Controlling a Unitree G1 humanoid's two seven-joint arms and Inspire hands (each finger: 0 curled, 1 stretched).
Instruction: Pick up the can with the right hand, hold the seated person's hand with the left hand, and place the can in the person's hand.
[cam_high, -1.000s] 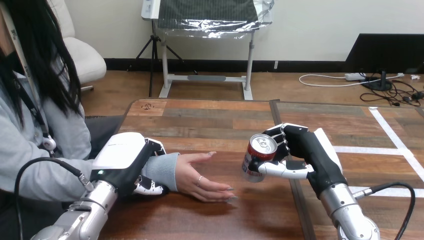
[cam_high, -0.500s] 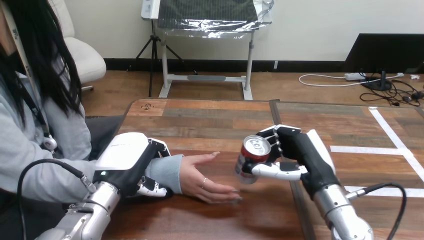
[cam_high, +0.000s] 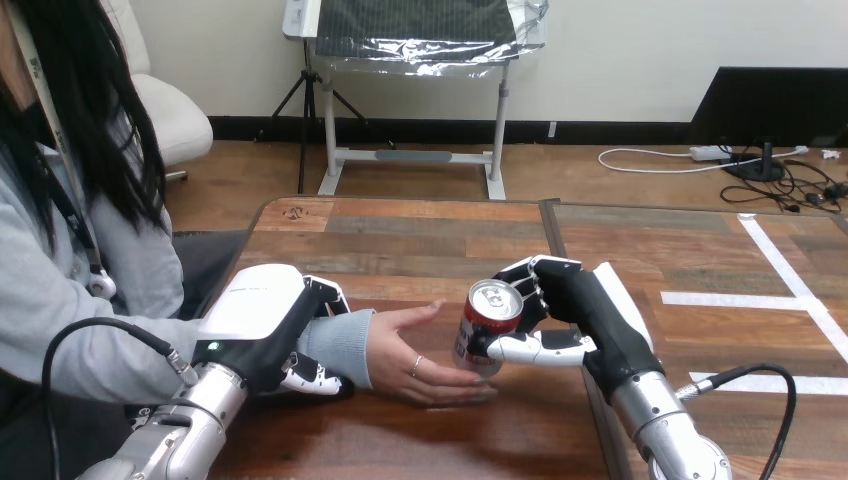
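Can (cam_high: 487, 327) red, silver-topped, tilted in right hand (cam_high: 585, 305).

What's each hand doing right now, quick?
Left hand: closed round the person's wrist.
Right hand: closed on the can.

Left hand (cam_high: 262, 318) lies back-up, fingers (cam_high: 315, 378) curled round the person's wrist (cam_high: 338, 340). Right hand (cam_high: 585, 310) reaches leftward from its silver forearm (cam_high: 660, 425), thumb (cam_high: 530, 348) and fingers clamped round the can (cam_high: 483, 318).
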